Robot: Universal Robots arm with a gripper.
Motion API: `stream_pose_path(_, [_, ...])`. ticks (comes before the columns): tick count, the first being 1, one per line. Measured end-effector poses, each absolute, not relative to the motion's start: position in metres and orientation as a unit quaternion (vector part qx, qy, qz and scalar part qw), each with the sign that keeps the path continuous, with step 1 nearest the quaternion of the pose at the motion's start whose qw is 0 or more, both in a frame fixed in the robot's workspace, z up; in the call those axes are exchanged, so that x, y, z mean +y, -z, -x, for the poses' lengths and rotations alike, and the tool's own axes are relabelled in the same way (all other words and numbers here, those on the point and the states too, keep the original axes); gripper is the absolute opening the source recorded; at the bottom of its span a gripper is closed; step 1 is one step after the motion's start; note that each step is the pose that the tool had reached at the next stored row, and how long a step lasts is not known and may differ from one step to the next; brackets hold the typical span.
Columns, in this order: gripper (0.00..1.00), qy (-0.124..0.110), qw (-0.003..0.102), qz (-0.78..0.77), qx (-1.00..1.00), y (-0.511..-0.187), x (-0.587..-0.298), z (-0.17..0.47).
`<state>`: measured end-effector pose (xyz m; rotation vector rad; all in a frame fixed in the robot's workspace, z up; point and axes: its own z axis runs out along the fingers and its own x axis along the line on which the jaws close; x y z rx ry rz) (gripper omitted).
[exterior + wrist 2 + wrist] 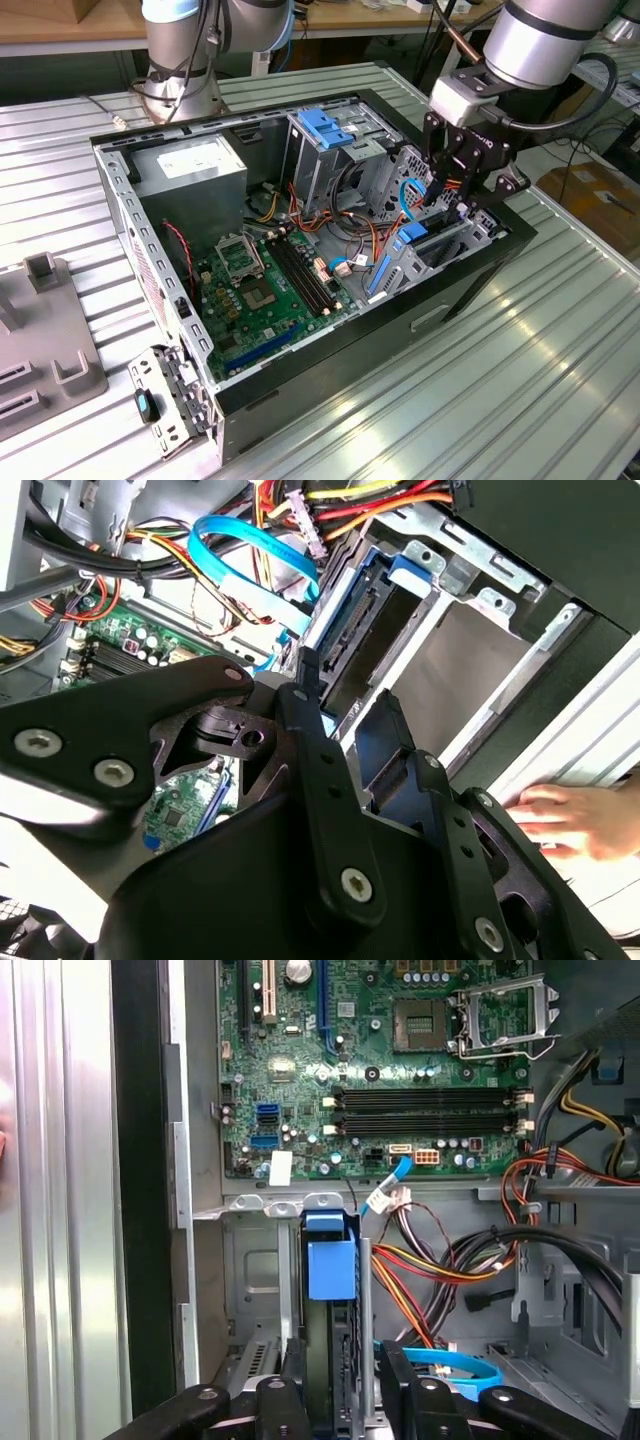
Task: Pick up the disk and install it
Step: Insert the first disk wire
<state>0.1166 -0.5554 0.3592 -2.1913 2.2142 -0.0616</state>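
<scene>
Installation is the step in hand. Across the open case in the exterior view, the grey power-supply box [195, 165] sits toward the exterior view's left, the motherboard [265, 285] on the floor, a bare blue bracket [325, 125] past it, and the gripper [452, 195] at the right end. In the first wrist view it is part open over the disk [330, 1270], which stands on edge in the drive bay [450, 670]. Seating the disk likely calls for a straight, aligned slide along the bay's rails, clear of the loose cables [440, 1270] and of the person's hand [565, 820] beside the case.
</scene>
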Motion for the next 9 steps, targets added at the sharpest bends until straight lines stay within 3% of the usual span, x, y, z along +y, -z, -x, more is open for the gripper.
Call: stream_pose_path(9, [0.43, 0.02, 0.013, 0.703, 0.711, -0.3586, -0.5461, -0.1279])
